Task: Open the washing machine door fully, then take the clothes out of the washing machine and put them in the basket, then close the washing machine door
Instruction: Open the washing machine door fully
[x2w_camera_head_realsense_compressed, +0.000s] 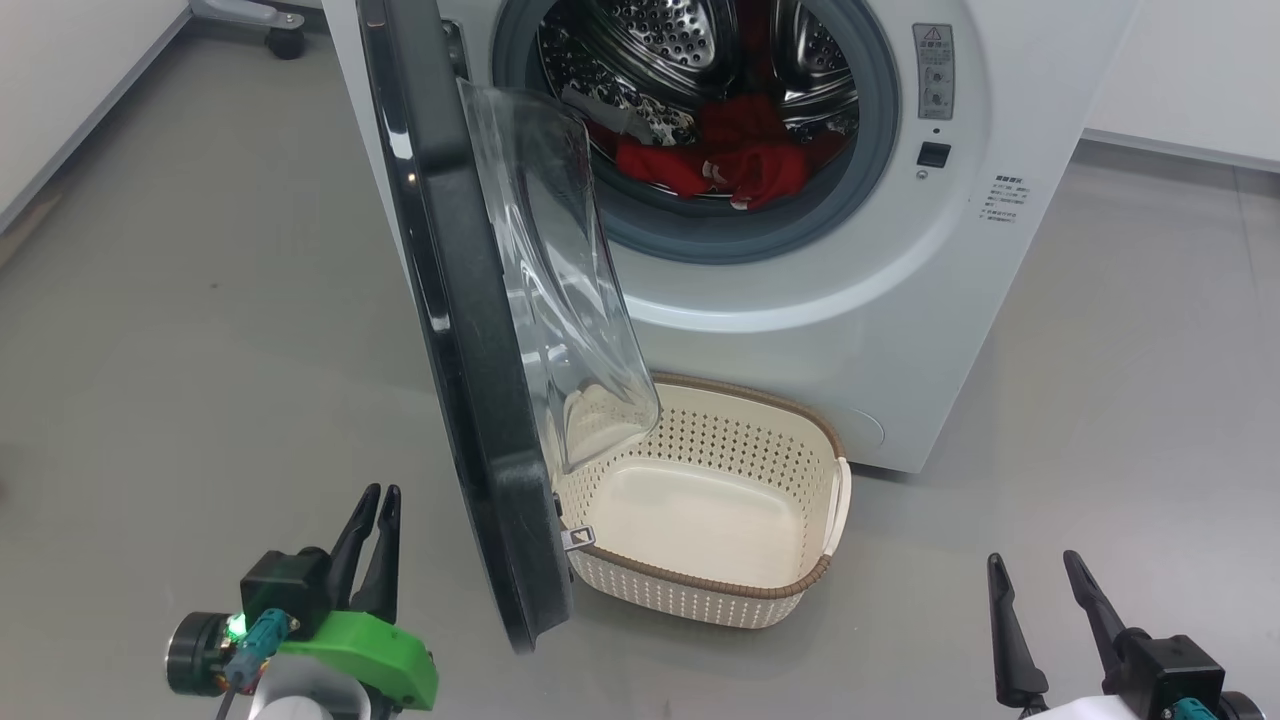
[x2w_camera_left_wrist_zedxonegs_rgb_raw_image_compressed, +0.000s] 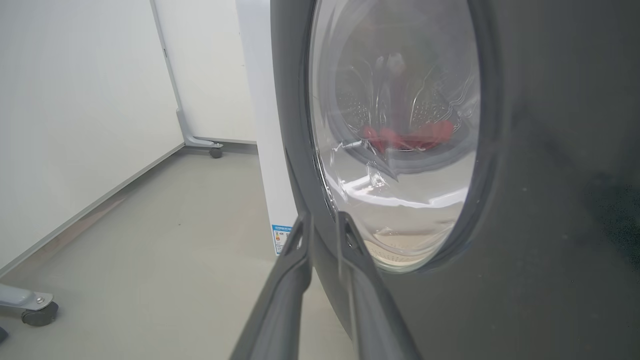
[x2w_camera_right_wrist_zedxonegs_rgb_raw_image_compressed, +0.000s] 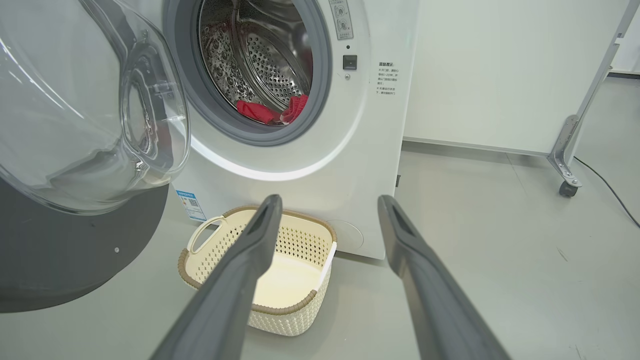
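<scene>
The washing machine (x2w_camera_head_realsense_compressed: 800, 330) stands ahead, and its door (x2w_camera_head_realsense_compressed: 470, 380) is swung out partway, edge-on to me, the glass bowl facing the drum. Red clothes (x2w_camera_head_realsense_compressed: 740, 165) lie in the steel drum. On the floor below the opening sits the cream basket (x2w_camera_head_realsense_compressed: 700, 585), with nothing in it. Left of the door's lower edge, apart from it, is my left gripper (x2w_camera_head_realsense_compressed: 381, 492), nearly shut with a thin gap and nothing between its fingers. In the left wrist view this gripper (x2w_camera_left_wrist_zedxonegs_rgb_raw_image_compressed: 322, 220) points at the door's black outer face (x2w_camera_left_wrist_zedxonegs_rgb_raw_image_compressed: 550, 200). My right gripper (x2w_camera_head_realsense_compressed: 1033, 560) stands open, low at the right.
In the right wrist view the open gripper (x2w_camera_right_wrist_zedxonegs_rgb_raw_image_compressed: 327, 200) points toward the basket (x2w_camera_right_wrist_zedxonegs_rgb_raw_image_compressed: 300, 305) and the machine's front (x2w_camera_right_wrist_zedxonegs_rgb_raw_image_compressed: 310, 165). A white panel on a castor (x2w_camera_right_wrist_zedxonegs_rgb_raw_image_compressed: 567, 189) stands to the right; another castor frame (x2w_camera_left_wrist_zedxonegs_rgb_raw_image_compressed: 216, 151) is at the left wall. Grey floor surrounds the machine.
</scene>
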